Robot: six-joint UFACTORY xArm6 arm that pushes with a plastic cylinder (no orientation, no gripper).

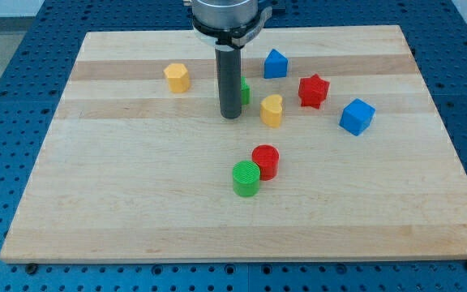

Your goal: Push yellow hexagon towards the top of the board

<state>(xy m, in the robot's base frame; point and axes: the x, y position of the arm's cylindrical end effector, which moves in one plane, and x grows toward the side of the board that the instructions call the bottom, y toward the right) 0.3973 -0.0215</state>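
Currently my tip point(231, 116) sits mid-board on the pale wood board point(136, 211); plain rod, no fingers. Yellow hexagon point(177, 77) lies well to the view's left, nearer the top edge. Green block point(245, 91) peeks from behind the rod; yellow rounded block point(272, 110) just right.

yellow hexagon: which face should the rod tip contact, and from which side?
Contact the yellow hexagon on its face toward the view's bottom, mid-width, so the shove runs straight toward the view's top. Its faceted sides could make an off-centre push spin it. My tip sits to its lower right, beside the green block, so it probably needs to circle below first.
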